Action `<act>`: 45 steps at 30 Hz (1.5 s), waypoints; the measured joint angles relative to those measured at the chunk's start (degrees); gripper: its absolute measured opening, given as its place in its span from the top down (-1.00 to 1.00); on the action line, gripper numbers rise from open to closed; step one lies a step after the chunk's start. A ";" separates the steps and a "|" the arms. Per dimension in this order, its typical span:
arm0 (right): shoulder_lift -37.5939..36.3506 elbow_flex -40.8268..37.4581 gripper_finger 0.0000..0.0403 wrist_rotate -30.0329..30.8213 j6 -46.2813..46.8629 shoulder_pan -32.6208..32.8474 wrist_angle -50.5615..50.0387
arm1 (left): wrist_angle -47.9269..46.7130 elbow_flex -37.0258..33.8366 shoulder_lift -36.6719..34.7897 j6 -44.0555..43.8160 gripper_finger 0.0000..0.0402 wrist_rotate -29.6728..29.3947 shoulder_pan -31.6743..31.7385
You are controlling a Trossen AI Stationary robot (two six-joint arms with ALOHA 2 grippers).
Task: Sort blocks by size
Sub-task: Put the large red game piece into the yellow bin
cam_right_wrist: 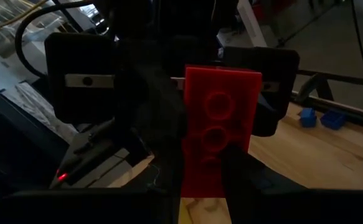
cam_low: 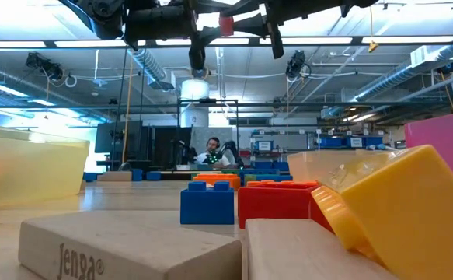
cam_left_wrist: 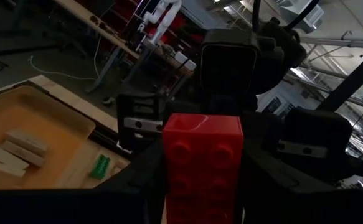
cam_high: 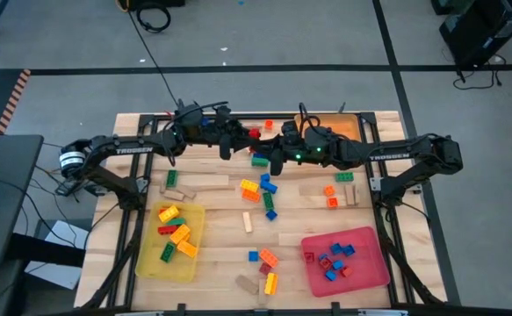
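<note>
- Left gripper (cam_high: 243, 133): raised above the far middle of the table. You see its fingers either side of one red brick (cam_high: 254, 133); whether they actually clamp it you cannot tell.
- Right gripper (cam_high: 266, 140): facing the left one at the same spot, fingers closed on the same red brick. You can take this as a hand-over in mid-air, not yet finished.
- Yellow tray (cam_high: 147, 263), near left: you have yellow, orange, red and green bricks in it, apparently the larger ones.
- Red tray (cam_high: 374, 268), near right: small red and blue bricks in it.
- Orange tray (cam_high: 348, 127), far right, mostly under the arm: the left wrist view shows tan wooden pieces in it.
- Left to sort: you still have loose bricks (cam_high: 268, 204) across the middle of the table, more near the front edge, an orange-and-green group right of centre, and several wooden blocks (cam_high: 210, 183) lying bare on the table.
- Judgement: roughly half done.
</note>
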 joint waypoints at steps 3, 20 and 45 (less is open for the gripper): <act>0.00 0.00 0.50 0.00 0.00 0.00 0.02 | 0.15 0.00 -0.02 0.11 0.26 0.09 0.00; -7.79 -0.20 -0.05 -0.07 -1.02 -0.59 -17.03 | -0.06 0.25 -2.28 0.29 0.25 7.91 2.73; -15.78 -5.55 0.04 12.78 13.47 18.65 -47.93 | -78.30 0.20 -34.63 -10.45 0.25 -47.71 -14.33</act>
